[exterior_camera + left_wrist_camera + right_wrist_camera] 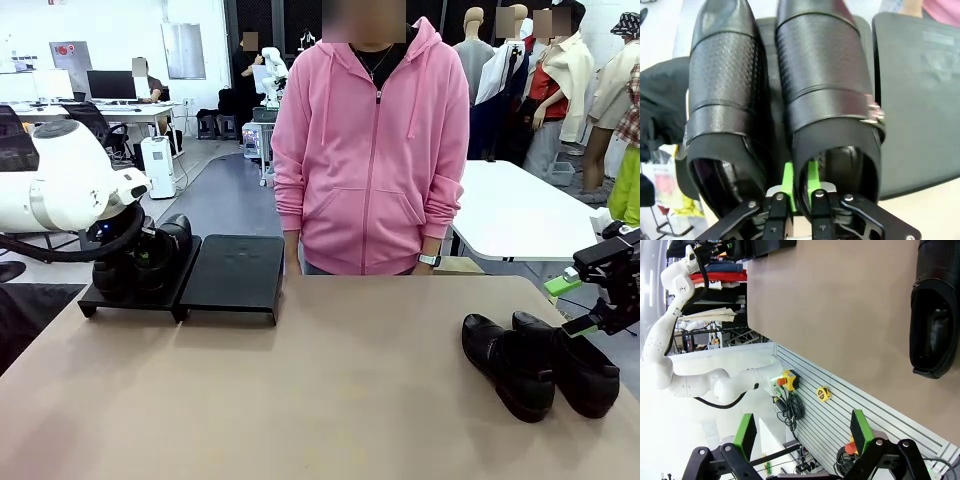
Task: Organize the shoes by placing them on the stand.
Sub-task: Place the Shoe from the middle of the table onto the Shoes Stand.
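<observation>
Wrist view — left gripper point(800, 186) pinches shoe point(827, 85) collar

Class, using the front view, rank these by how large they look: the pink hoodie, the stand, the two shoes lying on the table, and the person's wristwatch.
1. Pink hoodie
2. Stand
3. Left-hand shoe and right-hand shoe: they look alike, so unranked; being nearest the camera enlarges them
4. Wristwatch
</observation>
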Available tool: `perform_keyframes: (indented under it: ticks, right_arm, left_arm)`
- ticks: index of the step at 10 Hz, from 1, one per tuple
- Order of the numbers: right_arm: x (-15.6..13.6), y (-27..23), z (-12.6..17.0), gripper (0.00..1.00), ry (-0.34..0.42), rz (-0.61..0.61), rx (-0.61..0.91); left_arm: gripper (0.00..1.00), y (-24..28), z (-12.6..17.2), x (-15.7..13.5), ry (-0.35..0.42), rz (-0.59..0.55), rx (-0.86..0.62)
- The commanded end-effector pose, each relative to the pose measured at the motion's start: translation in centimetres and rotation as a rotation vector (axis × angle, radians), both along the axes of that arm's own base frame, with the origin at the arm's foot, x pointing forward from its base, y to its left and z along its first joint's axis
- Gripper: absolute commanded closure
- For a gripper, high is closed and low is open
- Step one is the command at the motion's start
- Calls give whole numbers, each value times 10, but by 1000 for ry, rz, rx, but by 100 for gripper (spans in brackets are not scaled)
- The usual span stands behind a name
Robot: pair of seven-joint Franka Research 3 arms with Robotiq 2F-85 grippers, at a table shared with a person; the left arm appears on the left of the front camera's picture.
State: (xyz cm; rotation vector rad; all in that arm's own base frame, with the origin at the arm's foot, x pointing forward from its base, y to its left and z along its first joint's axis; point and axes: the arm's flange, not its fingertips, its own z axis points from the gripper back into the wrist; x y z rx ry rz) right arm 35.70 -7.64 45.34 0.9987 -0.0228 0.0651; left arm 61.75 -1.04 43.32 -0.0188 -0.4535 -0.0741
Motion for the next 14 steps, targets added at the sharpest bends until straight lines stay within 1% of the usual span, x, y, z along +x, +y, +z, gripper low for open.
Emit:
perform_keyframes:
  ticks: [1, 2, 3, 4, 5, 6, 7, 8, 9, 10, 11, 12, 13, 14]
  right_arm:
    - [0, -4, 1, 0, -17, 22, -2]
    - [0, -4, 1, 0, -17, 22, -2]
    - [0, -4, 1, 0, -17, 22, -2]
    - [0, -4, 1, 0, -17, 22, -2]
    - [0, -4, 1, 0, -17, 22, -2]
    - [0, -4, 1, 0, -17, 22, -2]
    - [0, -4, 1, 0, -17, 22, -2]
    - [0, -4, 1, 0, -17, 22, -2]
    - [0, -4, 1, 0, -17, 22, -2]
    - [0, -4, 1, 0, -17, 22, -2]
    - [0, -4, 1, 0, -17, 22, -2]
    - [0, -4, 1, 0, -17, 22, -2]
    - [0, -4, 1, 0, -17, 22, -2]
    - [0, -4, 1, 0, -17, 22, -2]
  left_arm:
    - [0, -5, 13, -4, 33, 23, 3]
    - [0, -9, 22, -10, 37, 12, -1]
    - [0, -16, 38, -24, 9, -10, 6]
    - [0, -26, 62, -46, -38, -44, 18]
    - [0, -38, 90, -78, -67, -106, 27]
    - [0, -51, 115, -117, -72, -200, 8]
    - [0, -62, 139, -163, -36, -320, -57]
    - [0, -63, 153, -202, 21, -380, -130]
    - [0, -57, 162, -239, 77, -383, -201]
    - [0, -45, 165, -274, 86, -373, -294]
    - [0, -34, 152, -313, 92, -332, -370]
    - [0, -26, 127, -340, 77, -289, -431]
    - [0, -21, 95, -355, 63, -271, -513]
    - [0, -14, 63, -358, 5, -266, -653]
